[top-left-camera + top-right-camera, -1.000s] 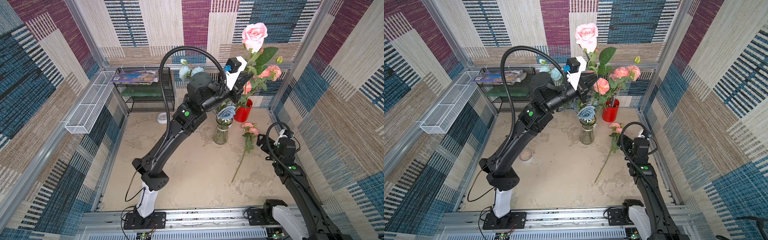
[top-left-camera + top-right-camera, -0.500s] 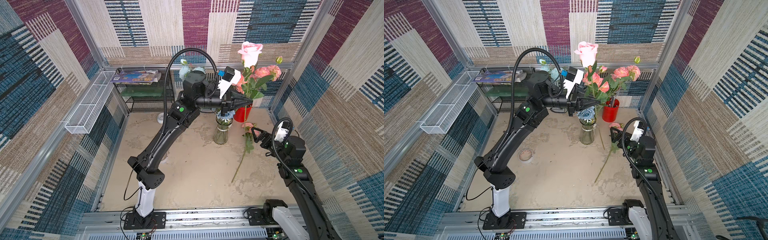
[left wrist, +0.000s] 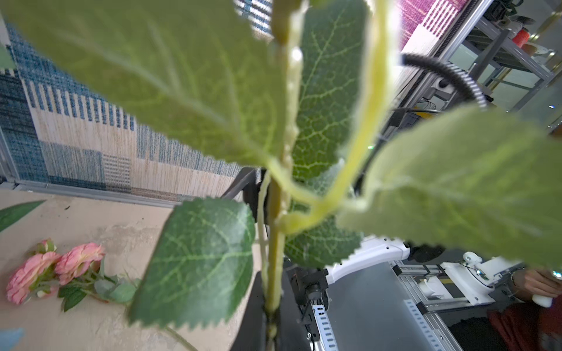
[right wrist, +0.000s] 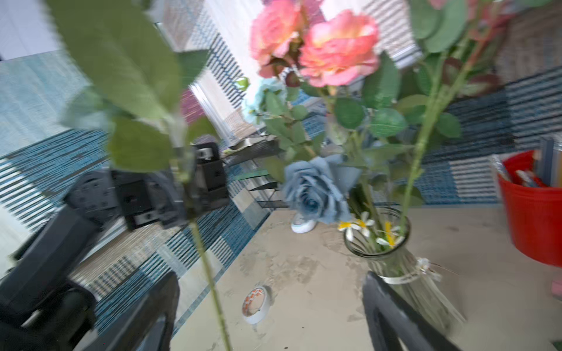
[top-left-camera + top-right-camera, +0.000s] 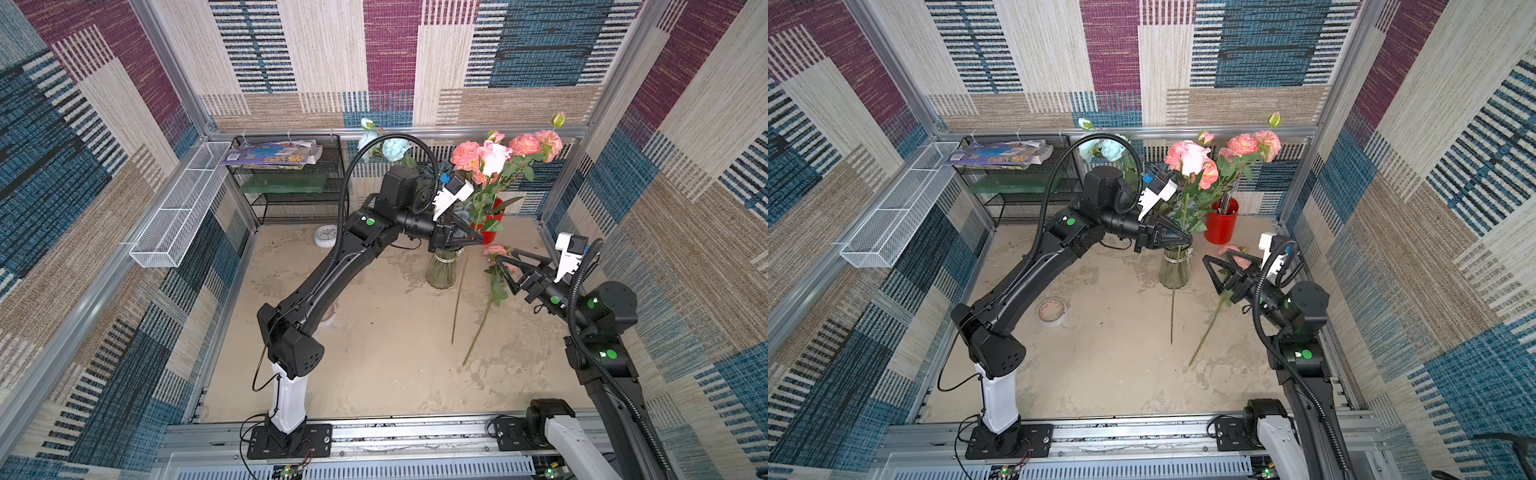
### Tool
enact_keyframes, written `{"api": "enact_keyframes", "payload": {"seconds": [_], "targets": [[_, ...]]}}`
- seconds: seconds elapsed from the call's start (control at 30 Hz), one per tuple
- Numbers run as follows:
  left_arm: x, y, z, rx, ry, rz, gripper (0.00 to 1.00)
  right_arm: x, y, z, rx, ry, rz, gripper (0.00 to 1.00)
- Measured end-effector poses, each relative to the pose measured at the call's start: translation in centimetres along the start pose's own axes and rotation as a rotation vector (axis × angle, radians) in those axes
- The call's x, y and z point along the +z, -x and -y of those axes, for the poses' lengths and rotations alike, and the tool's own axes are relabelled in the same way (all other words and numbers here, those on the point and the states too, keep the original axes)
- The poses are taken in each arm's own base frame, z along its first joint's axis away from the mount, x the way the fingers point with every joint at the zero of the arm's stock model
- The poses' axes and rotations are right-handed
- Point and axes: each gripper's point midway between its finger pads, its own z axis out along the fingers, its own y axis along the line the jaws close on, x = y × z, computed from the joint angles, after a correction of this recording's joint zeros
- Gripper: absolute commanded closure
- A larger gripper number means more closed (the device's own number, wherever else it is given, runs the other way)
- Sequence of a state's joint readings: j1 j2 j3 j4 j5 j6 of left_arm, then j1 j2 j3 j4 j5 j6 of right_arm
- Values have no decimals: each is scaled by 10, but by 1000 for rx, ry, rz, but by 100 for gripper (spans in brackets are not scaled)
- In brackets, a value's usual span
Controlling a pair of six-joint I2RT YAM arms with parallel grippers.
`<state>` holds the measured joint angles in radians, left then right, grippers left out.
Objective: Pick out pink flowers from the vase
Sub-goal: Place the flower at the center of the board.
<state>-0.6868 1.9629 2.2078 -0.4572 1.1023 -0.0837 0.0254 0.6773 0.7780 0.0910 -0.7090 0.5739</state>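
My left gripper [image 5: 478,239] [image 3: 271,326] hovers high in front of the clear ribbed vase [image 5: 440,270] [image 5: 1175,270], shut on the green stem of a light pink rose [image 5: 494,156] [image 5: 1192,158]. That stem hangs free beside the vase, down toward the table. More pink flowers [image 5: 534,143] [image 4: 328,45] still stand in the vase with a dusty-blue rose [image 4: 316,188]. Another pink flower [image 5: 494,250] [image 3: 54,270] lies on the table to the right. My right gripper [image 5: 505,268] [image 4: 270,319] is open above it, pointing at the vase and the hanging stem.
A red cup [image 5: 1221,224] stands right behind the vase. A tape roll [image 5: 1052,311] lies left of centre, under my left arm. At the back left are a black wire shelf [image 5: 291,183], a small white clock [image 5: 326,237] and a white mesh basket [image 5: 178,220] on the wall.
My left gripper has come down and levelled out, lowering the pink rose it holds. The right arm has lifted and turned its open gripper toward the vase.
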Motion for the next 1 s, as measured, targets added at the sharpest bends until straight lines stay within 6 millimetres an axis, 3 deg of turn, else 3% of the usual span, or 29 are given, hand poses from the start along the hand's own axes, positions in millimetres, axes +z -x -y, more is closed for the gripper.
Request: {"api": "enact_keyframes", "payload": {"seconds": [0.13, 0.23, 0.37, 0.47, 0.57, 0.77, 0.9, 1.0], "targets": [[-3, -5, -12, -44, 13, 6, 100, 8, -3, -40, -43, 143, -41, 38], [0, -5, -14, -61, 1, 21, 100, 20, -20, -48, -41, 182, -95, 43], [3, -10, -17, -106, -19, 28, 100, 33, -43, -38, -25, 141, -148, 44], [3, -14, -18, -142, -28, 32, 100, 38, -57, -26, -16, 103, -169, 54], [3, -20, -14, -158, -34, 36, 100, 39, -69, -15, 1, 72, -186, 57], [1, -21, -6, -146, -56, 55, 100, 43, -74, -13, 3, 70, -192, 62], [3, -25, -9, -159, -57, 68, 100, 51, -81, -5, 18, 58, -218, 88], [4, -27, -14, -176, -41, 75, 100, 55, -83, -10, 23, 86, -233, 100]]}}
